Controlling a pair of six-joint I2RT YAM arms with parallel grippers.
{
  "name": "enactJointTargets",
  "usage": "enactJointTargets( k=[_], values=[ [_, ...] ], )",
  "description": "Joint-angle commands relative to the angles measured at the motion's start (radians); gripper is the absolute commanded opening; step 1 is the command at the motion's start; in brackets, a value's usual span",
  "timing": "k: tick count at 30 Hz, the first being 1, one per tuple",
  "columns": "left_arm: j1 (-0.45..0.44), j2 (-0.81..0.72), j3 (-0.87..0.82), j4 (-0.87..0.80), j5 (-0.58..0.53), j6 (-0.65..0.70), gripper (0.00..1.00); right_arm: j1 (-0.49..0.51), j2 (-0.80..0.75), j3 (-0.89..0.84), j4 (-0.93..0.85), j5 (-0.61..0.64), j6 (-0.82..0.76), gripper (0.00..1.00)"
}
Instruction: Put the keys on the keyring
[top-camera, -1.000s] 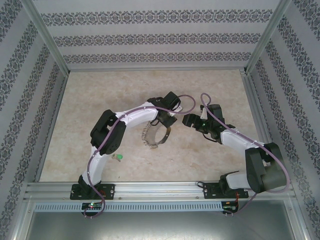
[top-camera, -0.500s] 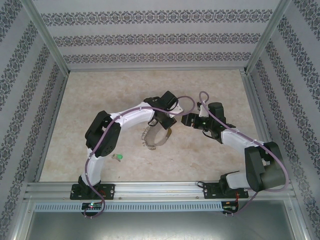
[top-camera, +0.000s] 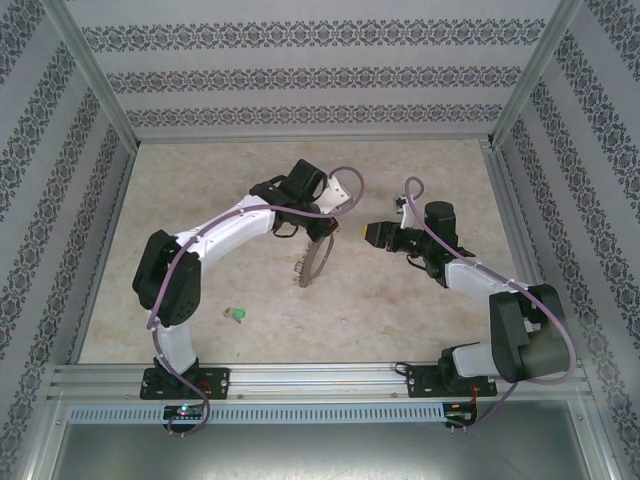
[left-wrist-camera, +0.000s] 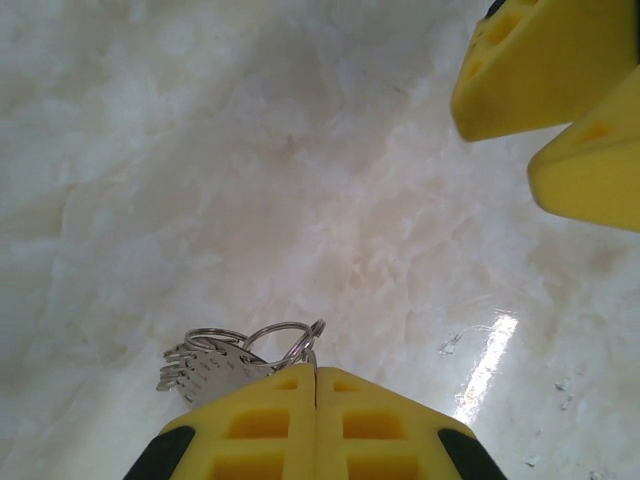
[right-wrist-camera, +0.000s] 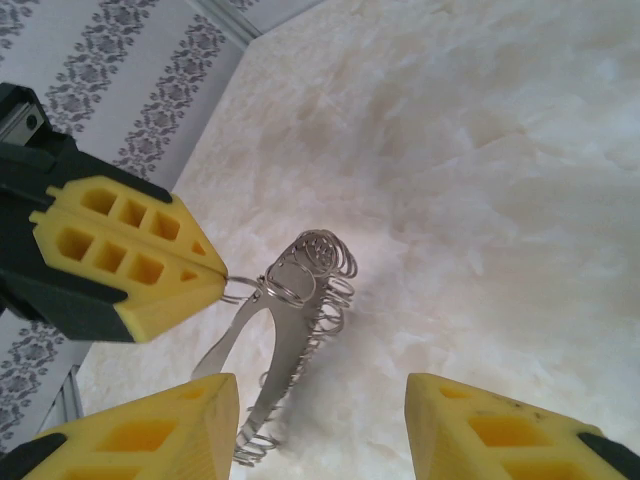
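One pale, marbled table (top-camera: 430, 310) is seen across the whole scene, shut in by patterned walls (top-camera: 300, 80) on the left, right and far sides. From its near edge the left arm (top-camera: 225, 228) is bent far and to the right, while the right arm (top-camera: 480, 282) is stretched left towards the middle, so that the two tips are brought near each other but kept apart. The left gripper (left-wrist-camera: 316, 372) is pressed together, and the top of the keyring (right-wrist-camera: 285, 340) is pinched between its yellow fingertips. The right gripper (right-wrist-camera: 325, 400) is held with its fingers spread, and the ring is seen through the gap between them; whether either finger touches it cannot be told. The keyring is hung from the left gripper above the middle of the table, a thin grey band fringed with many small silvery loops, seen almost edge-on from above. Whether its lower end rests on the table cannot be told. Smallest of all, a green-headed key (top-camera: 238, 315) is left lying flat on the table at the near left, close to the left arm's base and well apart from the ring.
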Motion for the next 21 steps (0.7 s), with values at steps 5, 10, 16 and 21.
enactJointTargets(
  k=[5,10,16,21],
  values=[
    [0.059,-0.114,-0.025,0.089,0.166,0.015,0.0,0.001,0.005,0.087,0.133,-0.117,0.045,0.46],
    [0.08,-0.135,0.005,0.102,0.251,-0.007,0.0,0.03,0.032,0.139,0.228,-0.147,0.144,0.45],
    [0.099,-0.144,0.042,0.12,0.335,-0.03,0.0,0.054,0.043,0.178,0.305,-0.193,0.228,0.42],
    [0.104,-0.148,0.067,0.127,0.375,-0.032,0.0,0.06,0.046,0.198,0.307,-0.232,0.231,0.41]
  ],
)
